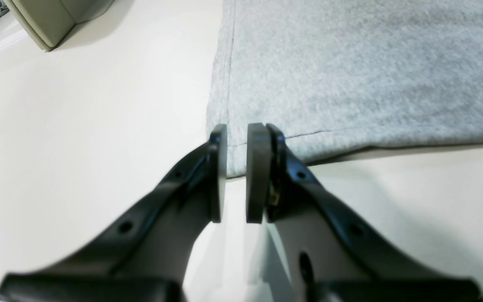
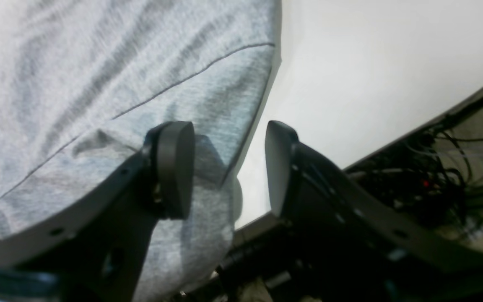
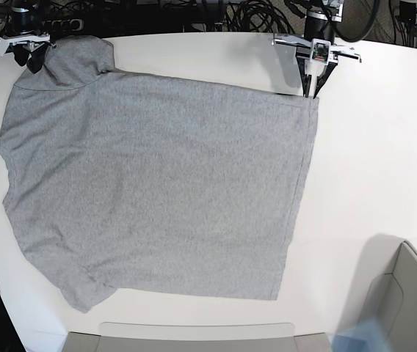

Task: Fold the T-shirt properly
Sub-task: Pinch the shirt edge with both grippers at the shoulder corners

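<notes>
The heather-grey T-shirt (image 3: 157,183) lies flat on the white table (image 3: 385,161), plain side up, its hem toward the right of the base view. My left gripper (image 1: 238,134) (image 3: 313,92) points down at the far hem corner. Its jaws stand narrowly open, with the corner of the T-shirt (image 1: 350,75) lying on the table below the pads. My right gripper (image 2: 227,138) (image 3: 34,60) is half open at the far sleeve, near the table's back edge. One finger hangs over the T-shirt (image 2: 99,75) sleeve, the other over bare table beside the sleeve edge.
A beige bin (image 3: 407,293) (image 1: 53,21) stands at the near right corner and a flat beige tray (image 3: 194,337) at the front edge. Cables and gear (image 2: 434,184) (image 3: 194,15) lie beyond the table's back edge.
</notes>
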{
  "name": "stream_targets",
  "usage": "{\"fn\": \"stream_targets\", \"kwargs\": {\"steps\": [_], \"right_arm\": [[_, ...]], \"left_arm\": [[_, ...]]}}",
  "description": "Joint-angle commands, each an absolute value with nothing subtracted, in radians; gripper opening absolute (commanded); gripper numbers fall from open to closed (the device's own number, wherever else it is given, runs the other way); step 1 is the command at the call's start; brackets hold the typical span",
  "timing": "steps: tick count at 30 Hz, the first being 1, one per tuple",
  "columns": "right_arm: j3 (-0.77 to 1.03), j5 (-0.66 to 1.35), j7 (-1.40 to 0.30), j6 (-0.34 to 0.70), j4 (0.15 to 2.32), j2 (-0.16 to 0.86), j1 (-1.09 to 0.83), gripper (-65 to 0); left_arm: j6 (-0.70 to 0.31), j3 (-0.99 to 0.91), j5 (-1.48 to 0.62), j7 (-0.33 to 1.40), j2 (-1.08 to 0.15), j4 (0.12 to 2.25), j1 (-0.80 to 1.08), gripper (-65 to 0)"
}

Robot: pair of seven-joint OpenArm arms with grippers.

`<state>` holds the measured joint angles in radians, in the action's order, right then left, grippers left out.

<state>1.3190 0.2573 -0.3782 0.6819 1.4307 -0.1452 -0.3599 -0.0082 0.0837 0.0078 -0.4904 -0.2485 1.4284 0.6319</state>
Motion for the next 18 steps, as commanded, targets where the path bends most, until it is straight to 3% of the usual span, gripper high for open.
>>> {"fn": "stream_targets", "kwargs": {"steps": [1, 13, 15, 18], "right_arm": [[1.3, 0.096, -0.53, 0.698, 1.392, -0.157, -0.366, -36.8], [1.17, 0.022, -0.53, 0.698, 1.328, -0.157, -0.38, -37.7], [1.144, 0.024, -0.53, 0.698, 1.326, -0.157, -0.392, -43.8], [1.107, 0.021, -0.532, 0.698, 1.334, -0.157, -0.4, -58.9]], "left_arm": [[-0.002, 0.084, 0.007, -0.516, -0.251, 1.443, 0.644, -55.5], [0.001, 0.11, 0.005, -0.518, -0.249, 1.443, 0.647, -55.5], [0.001, 0.11, 0.005, -0.518, -0.249, 1.443, 0.647, -55.5], [0.001, 0.11, 0.005, -0.518, -0.249, 1.443, 0.647, -55.5]]}}
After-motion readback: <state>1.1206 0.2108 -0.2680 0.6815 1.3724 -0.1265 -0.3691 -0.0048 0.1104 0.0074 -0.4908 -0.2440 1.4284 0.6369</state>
